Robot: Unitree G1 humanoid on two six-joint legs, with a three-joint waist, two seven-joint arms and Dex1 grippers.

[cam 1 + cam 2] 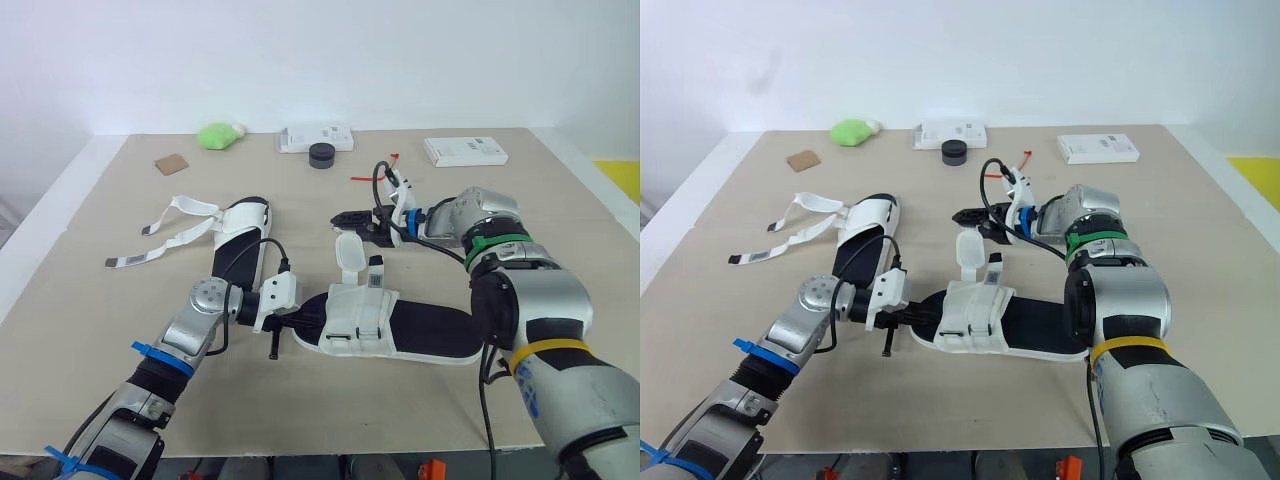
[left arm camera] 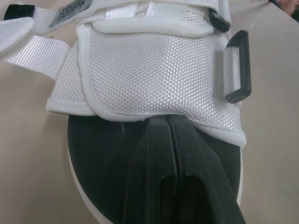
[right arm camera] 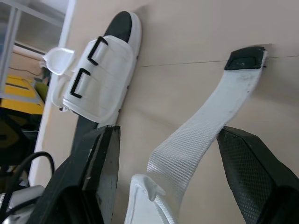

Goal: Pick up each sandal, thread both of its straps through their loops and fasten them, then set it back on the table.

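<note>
While the left gripper (image 2: 165, 133) sits fingers together on the smooth black footbed (image 2: 100, 158) of the sandal (image 1: 362, 320), tips at its woven white upper (image 2: 149, 70), right gripper (image 3: 172, 140) spread apart, ribbed white black-tipped strap (image 3: 208, 119) between its fingers

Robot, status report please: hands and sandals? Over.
Left gripper shut, tips on insole of near sandal. Right gripper open astride its loose strap. Unfastened far sandal lies on table. Boxes sit at far edge.

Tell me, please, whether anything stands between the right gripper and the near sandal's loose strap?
Nothing visible does. The right gripper hangs open close by the near sandal's loose strap, and in the right wrist view the strap shows directly between its two fingers, with nothing across it.
</note>
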